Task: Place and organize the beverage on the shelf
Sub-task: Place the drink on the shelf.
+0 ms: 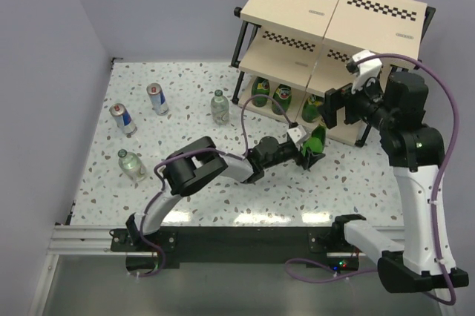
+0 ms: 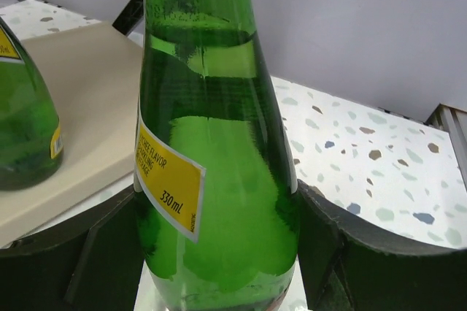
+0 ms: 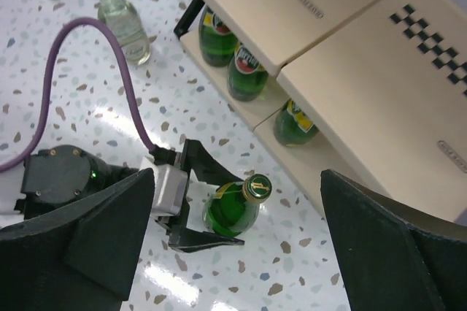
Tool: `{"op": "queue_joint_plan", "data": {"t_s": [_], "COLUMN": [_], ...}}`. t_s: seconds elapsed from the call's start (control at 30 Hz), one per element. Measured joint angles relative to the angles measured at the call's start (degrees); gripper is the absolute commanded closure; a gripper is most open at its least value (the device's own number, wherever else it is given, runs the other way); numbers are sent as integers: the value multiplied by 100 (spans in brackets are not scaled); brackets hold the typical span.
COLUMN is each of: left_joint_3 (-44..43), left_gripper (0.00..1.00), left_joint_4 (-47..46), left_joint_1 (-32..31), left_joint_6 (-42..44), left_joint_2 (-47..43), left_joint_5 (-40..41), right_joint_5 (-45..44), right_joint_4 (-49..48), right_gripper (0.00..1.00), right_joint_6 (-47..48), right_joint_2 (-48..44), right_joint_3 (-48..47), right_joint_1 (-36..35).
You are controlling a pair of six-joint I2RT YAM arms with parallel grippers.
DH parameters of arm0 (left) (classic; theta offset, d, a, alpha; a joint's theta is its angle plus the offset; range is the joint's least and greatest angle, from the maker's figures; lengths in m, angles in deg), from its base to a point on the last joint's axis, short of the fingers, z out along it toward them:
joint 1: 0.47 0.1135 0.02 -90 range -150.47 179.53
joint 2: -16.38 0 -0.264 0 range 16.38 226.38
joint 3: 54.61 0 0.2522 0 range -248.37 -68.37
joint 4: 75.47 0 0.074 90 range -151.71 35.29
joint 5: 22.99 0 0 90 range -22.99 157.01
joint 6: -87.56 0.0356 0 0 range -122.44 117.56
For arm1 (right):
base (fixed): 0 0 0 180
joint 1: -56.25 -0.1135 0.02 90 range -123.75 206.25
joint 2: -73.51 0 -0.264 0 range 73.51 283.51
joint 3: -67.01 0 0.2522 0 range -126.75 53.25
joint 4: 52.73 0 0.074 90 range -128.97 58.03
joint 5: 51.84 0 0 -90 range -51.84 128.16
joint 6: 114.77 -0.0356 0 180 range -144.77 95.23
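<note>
The left claw (image 1: 312, 151) is clenching a green glass bottle (image 1: 317, 142) around its lower body, its dark fingers (image 2: 365, 252) pressing on both sides beneath the yellow label. The bottle is being held close to upright, leaning slightly, just in front of the bottom tier of the shelf (image 1: 297, 4), towards its right half. I cannot tell whether its base is touching the bench (image 1: 193, 82).

Three other green bottles are standing in a row on that bottom board: one (image 1: 260, 91) at the left end, one (image 1: 282, 97) just beside it, and one (image 1: 312, 108) nearest the held bottle.

The right claw (image 1: 335, 107) is hovering above the shelf's front edge, released and gripping nothing, its camera looking down on the held bottle.

Out on the bench, to the left of the shelf, two clear bottles (image 1: 219, 106) (image 1: 130, 165) and two blue-and-silver cans (image 1: 156, 98) (image 1: 123, 118) are standing upright.
</note>
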Motion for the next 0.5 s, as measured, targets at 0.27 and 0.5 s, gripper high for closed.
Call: {"op": "queue_joint_plan", "data": {"t_s": [0.27,0.5], "left_joint_3": [-1005,-2048], "left_gripper": [100,100], "left_joint_4": [754,1707], "left_joint_1": [-28,-39], "left_joint_6": [-13,-2], "left_joint_2": [487,1067], "left_joint_5": [269,501], "right_joint_5": [-358,-525], "right_joint_4": [0,11], "right_gripper": [1,1], "right_joint_6": [-240,-330], "right_joint_2": [-98,9], "right_joint_3": [-634,-811], "right_joint_1": [0,0]}}
